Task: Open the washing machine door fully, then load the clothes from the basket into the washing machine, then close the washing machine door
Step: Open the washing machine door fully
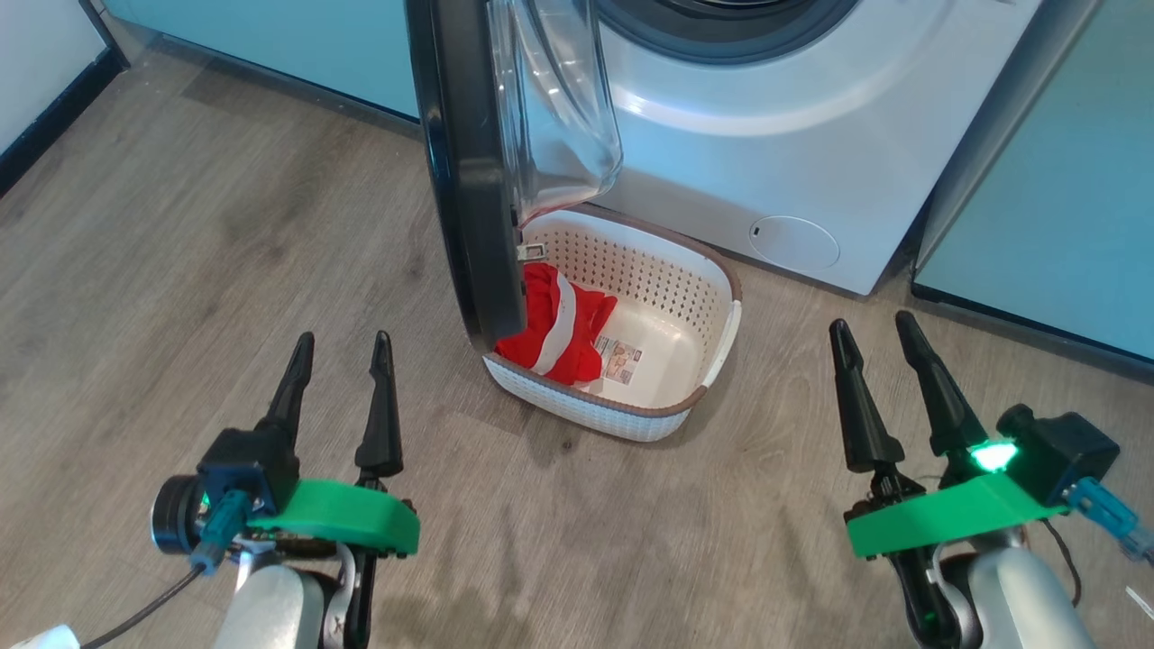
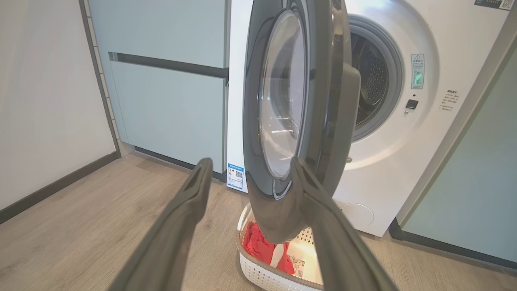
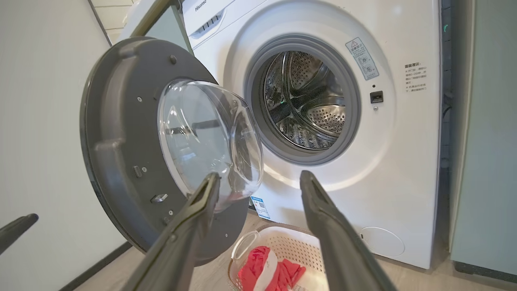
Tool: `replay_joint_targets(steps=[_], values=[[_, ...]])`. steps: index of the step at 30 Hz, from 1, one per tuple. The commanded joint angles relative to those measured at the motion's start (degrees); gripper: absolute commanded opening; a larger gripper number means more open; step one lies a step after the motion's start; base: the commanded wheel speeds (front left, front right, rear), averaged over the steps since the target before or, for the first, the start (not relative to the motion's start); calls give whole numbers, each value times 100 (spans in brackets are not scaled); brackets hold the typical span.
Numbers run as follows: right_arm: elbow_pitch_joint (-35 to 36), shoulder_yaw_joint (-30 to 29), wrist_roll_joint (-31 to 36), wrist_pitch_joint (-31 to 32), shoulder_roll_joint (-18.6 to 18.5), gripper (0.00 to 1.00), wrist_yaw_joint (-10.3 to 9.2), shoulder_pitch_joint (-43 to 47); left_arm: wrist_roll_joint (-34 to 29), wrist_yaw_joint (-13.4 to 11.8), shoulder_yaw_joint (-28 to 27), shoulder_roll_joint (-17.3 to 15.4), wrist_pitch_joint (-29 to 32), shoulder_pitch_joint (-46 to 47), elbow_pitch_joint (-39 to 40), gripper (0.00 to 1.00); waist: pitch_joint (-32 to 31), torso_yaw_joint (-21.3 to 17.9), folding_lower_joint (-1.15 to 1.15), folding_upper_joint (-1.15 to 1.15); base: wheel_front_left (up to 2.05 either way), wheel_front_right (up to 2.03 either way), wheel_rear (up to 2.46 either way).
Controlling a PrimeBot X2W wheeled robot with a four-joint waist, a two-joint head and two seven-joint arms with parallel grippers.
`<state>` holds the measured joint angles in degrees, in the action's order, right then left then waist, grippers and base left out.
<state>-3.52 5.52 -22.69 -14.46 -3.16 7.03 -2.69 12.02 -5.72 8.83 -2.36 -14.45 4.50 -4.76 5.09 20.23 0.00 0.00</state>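
We hold both grippers well above the wooden floor (image 1: 180, 270), the left gripper (image 1: 344, 335) and the right gripper (image 1: 872, 320) each with fingers spread wide and nothing between them. Ahead of the fingertips, between the two pairs, sits the basket (image 1: 718, 270), well apart from either. The clothes (image 1: 554, 324) lie bunched in the end of it nearer our left fingers, a red heap with a white stripe. We judge them light, limp and likely to trail, so we would pinch deep into the raised fold on top rather than a loose edge. Above that same end hangs the washing machine door (image 1: 469, 180), standing out edge-on toward us and overhanging part of the heap. That leaves the side toward our right fingers the clearer way in. The door looks stiff and glossy, so we would push its black rim rather than the bulging glass. Beyond it the washing machine (image 1: 766, 162) shows its drum (image 3: 307, 101) open, with no clothes visible inside.
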Motion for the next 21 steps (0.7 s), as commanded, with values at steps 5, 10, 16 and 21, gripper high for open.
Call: replay_joint_targets(steps=[5, 10, 16, 21], values=[[138, 51, 442, -8, 28, 100, 46, -64, -34, -24, -148, -52, -55, 128, 156, 100, 0, -4, 0, 0, 0, 0, 0], [174, 11, 742, 50, 28, 100, 46, -69, -38, -24, -141, -52, -55, 131, 148, 100, 5, 2, 0, 0, 0, 0, 0], [203, -31, 818, 99, 28, 100, 46, -58, -30, -34, -130, -52, -55, 129, 142, 100, 3, -1, 0, 0, 0, 0, 0], [213, -46, 782, 111, 28, 100, 46, -47, -25, -46, -141, -52, -55, 109, 148, 100, -4, -19, 0, 0, 0, 0, 0]])
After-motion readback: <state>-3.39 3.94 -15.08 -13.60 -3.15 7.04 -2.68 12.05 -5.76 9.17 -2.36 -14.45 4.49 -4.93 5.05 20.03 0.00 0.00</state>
